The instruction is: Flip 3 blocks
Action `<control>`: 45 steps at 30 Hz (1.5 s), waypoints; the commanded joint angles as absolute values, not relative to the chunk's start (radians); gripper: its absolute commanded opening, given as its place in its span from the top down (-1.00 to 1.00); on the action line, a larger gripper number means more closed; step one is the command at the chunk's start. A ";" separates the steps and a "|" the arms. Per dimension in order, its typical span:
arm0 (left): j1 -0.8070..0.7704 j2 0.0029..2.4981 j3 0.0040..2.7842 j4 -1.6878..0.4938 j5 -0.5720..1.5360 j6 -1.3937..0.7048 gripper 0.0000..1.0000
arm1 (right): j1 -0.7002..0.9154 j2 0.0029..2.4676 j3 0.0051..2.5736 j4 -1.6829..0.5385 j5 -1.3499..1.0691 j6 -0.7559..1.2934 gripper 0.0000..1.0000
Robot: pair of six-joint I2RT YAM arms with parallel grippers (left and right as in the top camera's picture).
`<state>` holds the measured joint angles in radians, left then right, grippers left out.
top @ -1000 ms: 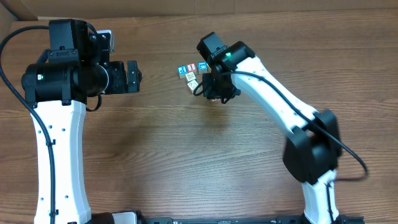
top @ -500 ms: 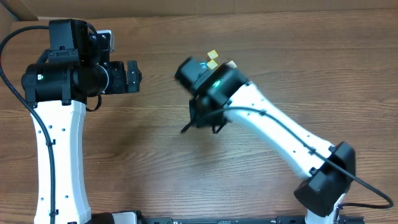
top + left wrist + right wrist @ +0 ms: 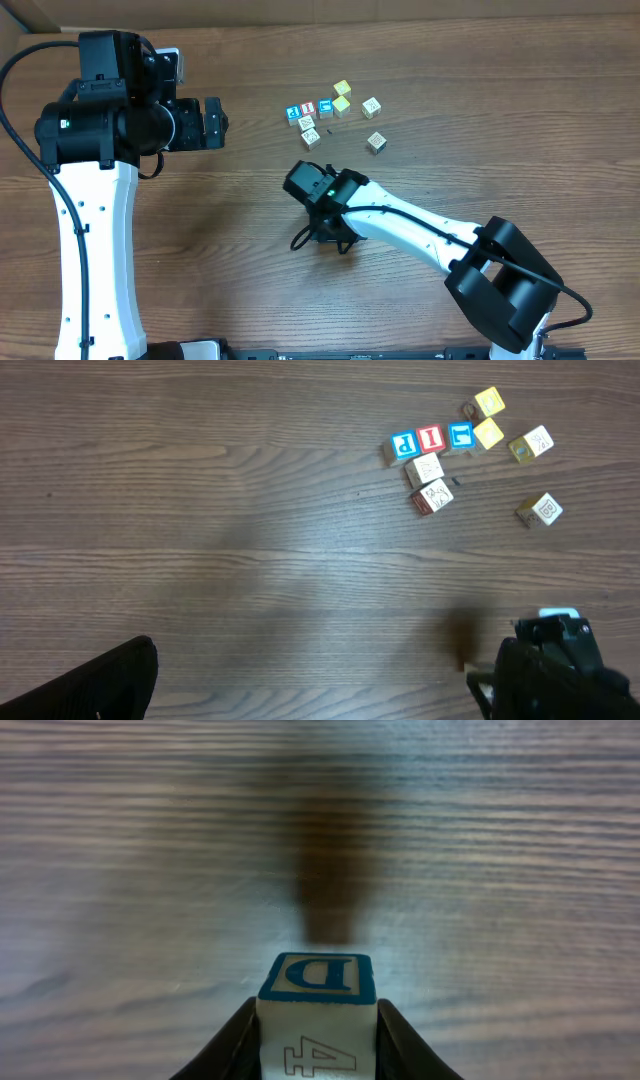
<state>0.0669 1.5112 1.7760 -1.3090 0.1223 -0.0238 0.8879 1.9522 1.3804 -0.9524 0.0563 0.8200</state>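
Sitting wedged between fingers (image 3: 232, 1048) of the right gripper (image 3: 318, 1052), blue-lettered block (image 3: 317, 982).

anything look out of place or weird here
One thing: a blue-bordered D block is well away from the other blocks, clamped between the fingers of the right gripper. Beside that group, one pale block sits apart on its own, turned askew. Nothing looks damaged or spilled.

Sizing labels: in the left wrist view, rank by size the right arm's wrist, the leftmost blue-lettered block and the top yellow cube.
1. right arm's wrist, largest, though partly cropped.
2-3. leftmost blue-lettered block and top yellow cube look alike; unranked.
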 commanded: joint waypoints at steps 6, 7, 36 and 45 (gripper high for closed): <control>0.067 1.511 1.800 -1.305 0.120 -0.033 -1.00 | 0.854 1.945 1.342 -0.879 0.049 0.807 0.50; 0.067 1.511 1.800 -1.305 0.120 -0.033 -1.00 | 0.854 1.945 1.342 -0.879 0.055 0.807 0.50; 0.067 1.511 1.800 -1.305 0.120 -0.033 -1.00 | 0.853 1.945 1.342 -0.883 0.144 0.807 -0.10; 0.067 1.511 1.800 -1.305 0.120 -0.033 -0.99 | 0.853 1.947 1.340 -0.872 0.149 0.808 -0.04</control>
<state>0.0669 1.5112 1.7760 -1.3094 0.1223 -0.0238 0.8524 1.9522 1.3445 -0.8764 0.1249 0.8078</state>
